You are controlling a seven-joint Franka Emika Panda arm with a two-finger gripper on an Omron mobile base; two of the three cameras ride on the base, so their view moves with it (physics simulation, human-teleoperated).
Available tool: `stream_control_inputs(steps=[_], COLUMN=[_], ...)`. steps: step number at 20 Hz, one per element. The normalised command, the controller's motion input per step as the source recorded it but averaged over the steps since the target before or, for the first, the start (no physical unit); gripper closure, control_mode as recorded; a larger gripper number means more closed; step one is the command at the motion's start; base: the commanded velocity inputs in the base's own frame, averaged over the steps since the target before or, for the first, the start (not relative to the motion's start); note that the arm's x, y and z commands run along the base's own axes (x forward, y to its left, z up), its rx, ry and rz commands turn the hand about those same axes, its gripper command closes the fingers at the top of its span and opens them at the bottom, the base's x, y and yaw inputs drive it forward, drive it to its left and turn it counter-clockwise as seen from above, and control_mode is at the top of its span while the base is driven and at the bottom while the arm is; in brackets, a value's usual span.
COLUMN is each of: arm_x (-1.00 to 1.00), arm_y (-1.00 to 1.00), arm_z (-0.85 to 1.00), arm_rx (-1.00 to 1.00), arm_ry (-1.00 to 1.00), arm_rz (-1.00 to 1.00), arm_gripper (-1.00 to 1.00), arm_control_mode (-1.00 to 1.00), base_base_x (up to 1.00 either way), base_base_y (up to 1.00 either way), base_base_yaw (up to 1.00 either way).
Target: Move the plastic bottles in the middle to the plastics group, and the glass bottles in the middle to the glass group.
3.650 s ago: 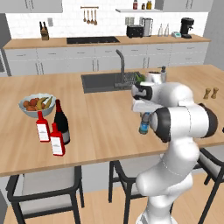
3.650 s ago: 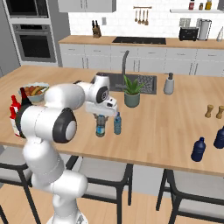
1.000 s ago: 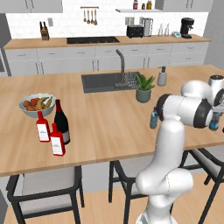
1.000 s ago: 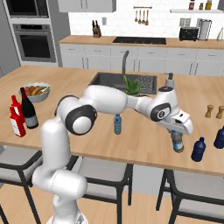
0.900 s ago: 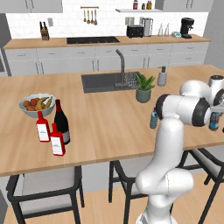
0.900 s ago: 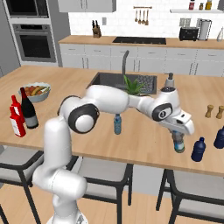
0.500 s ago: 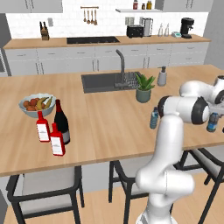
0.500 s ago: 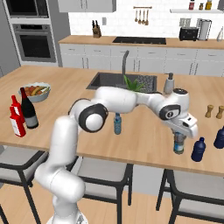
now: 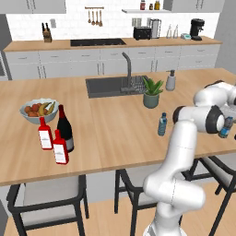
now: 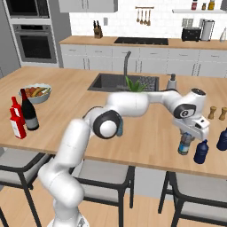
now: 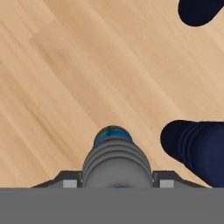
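Nearest the camera on the hand, the fingers [image 11: 114, 183] are closed on the body of a plastic water bottle [image 11: 114, 159], one dark tip on either side of it. That bottle hangs base-down away from the lens, so its long axis runs straight along the gripper, upright over the wooden table [image 11: 65, 78].

In the right base view the gripper [image 10: 187, 142] holds the same bottle [image 10: 184, 144] at the right end of the table, its base low over the wood or perhaps already on it; the pictures do not settle which. Just beside it, to the right, stands a dark blue bottle [image 10: 201, 152], with another dark blue bottle [image 10: 222, 139] a little further right. That is the plastics group, so the held bottle already lies next to its mates, and what remains is judged to be a short move straight down along its own axis.

Further back, the other plastic water bottle [image 9: 162, 124] stands in the middle of the table by the potted plant [image 9: 151, 91]. Far at the left end stand the wine bottle [image 9: 64, 128] and two red bottles [image 9: 59, 147] beside the fruit bowl [image 9: 38, 110].
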Motion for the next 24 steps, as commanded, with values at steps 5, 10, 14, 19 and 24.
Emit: stream_control_inputs(steps=[5, 10, 14, 19, 24], arm_x=[-0.15, 0.00, 0.00, -0.12, -0.35], arm_y=[0.34, 0.29, 0.21, 0.12, 0.18], arm_z=[-0.44, -0.21, -0.12, 0.29, 0.40], arm_rx=[-0.03, -0.09, -0.20, -0.22, -0.20], arm_ry=[-0.06, -0.08, -0.11, -0.15, -0.10], arm_rz=[-0.01, -0.01, 0.00, 0.00, 0.00], arm_gripper=[-1.00, -1.00, -1.00, -1.00, -1.00], arm_control_mode=[-1.00, -1.00, -1.00, -1.00, -1.00], base_base_x=[0.00, 0.00, 0.00, 0.00, 0.00], base_base_y=[0.00, 0.00, 0.00, 0.00, 0.00], base_base_yaw=[0.00, 0.00, 0.00, 0.00, 0.00])
